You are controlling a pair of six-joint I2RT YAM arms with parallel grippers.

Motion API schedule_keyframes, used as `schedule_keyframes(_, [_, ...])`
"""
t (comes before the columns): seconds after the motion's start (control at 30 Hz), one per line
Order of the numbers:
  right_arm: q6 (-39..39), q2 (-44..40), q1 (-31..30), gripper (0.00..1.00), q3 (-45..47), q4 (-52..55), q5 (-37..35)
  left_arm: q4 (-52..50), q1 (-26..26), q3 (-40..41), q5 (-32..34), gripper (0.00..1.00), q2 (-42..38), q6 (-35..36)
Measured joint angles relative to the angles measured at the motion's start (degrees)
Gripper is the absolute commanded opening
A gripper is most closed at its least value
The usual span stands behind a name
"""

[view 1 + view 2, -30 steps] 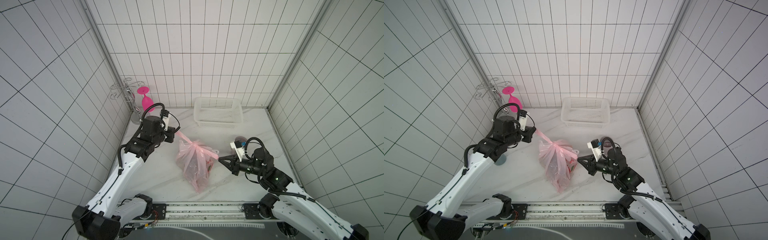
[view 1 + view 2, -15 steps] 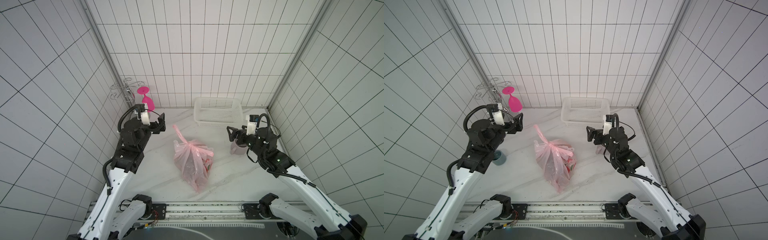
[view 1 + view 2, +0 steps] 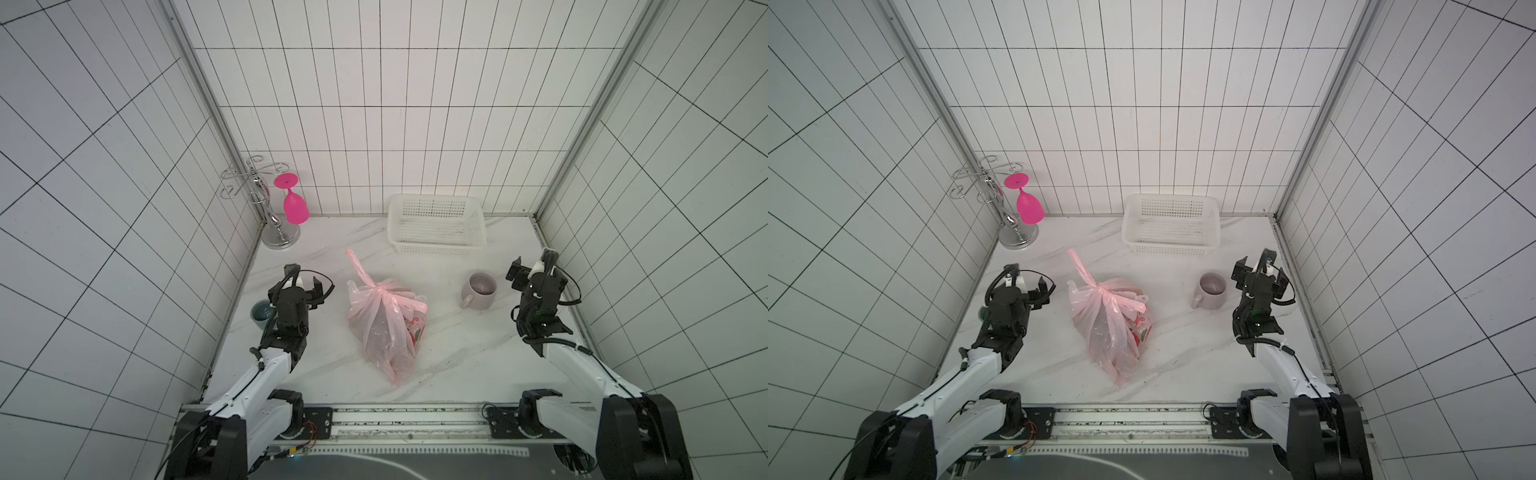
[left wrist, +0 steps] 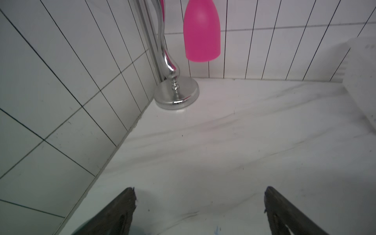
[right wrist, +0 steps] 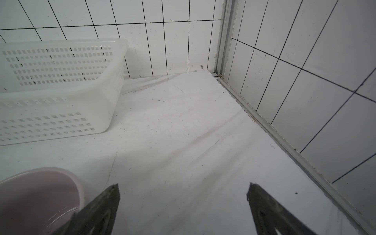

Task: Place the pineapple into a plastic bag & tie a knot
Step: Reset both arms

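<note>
The pale-pink plastic bag (image 3: 384, 332) (image 3: 1106, 332) lies tied on the marble table's middle in both top views. Its knot (image 3: 380, 291) (image 3: 1104, 291) sits at the far end, with one tail sticking up and back. The pineapple is hidden inside the crinkled film; only red prints show through. My left gripper (image 3: 302, 277) (image 3: 1027, 277) (image 4: 199, 192) hovers left of the bag, open and empty, well apart from it. My right gripper (image 3: 534, 266) (image 3: 1260, 272) (image 5: 183, 187) stands open and empty near the right wall, beside a mug.
A white perforated basket (image 3: 436, 249) (image 5: 61, 97) stands at the back. A mauve mug (image 3: 478, 291) (image 5: 36, 199) sits just left of the right gripper. A teal cup (image 3: 259, 316) lies under the left arm. A chrome rack (image 3: 280, 237) (image 4: 177, 91) with a pink glass (image 3: 296, 205) (image 4: 201, 30) fills the back-left corner.
Both grippers let go of the bag's handle tails, opened wide and drew back to the two sides. The bag settled on the table with the knot tied.
</note>
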State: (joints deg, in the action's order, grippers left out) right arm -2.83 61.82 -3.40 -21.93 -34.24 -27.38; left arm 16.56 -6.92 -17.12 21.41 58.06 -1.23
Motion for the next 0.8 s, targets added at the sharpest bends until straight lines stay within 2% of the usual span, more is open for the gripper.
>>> schedule_keyframes(0.17, [1.0,4.2,2.9,0.99,8.1,-12.4,5.4,11.5,1.2,4.2,-1.7,0.98,4.7,-0.5])
schedule_keyframes(0.33, [-0.8,10.4,5.9,0.99,10.0,-23.9,11.1,24.7,1.9,4.9,-6.1,0.98,12.2,-0.3])
schedule_keyframes(0.53, [-1.9,22.4,6.8,0.99,11.1,-36.0,14.5,36.7,2.1,4.6,-10.6,0.98,21.9,0.5])
schedule_keyframes(0.67, [-0.9,26.3,5.5,0.99,10.9,-36.2,15.6,44.0,2.1,3.8,-10.9,0.98,30.9,0.9])
schedule_keyframes(0.8, [-0.1,26.8,4.7,0.99,10.9,-36.2,15.8,40.2,2.1,-0.6,-9.0,0.97,32.7,0.5])
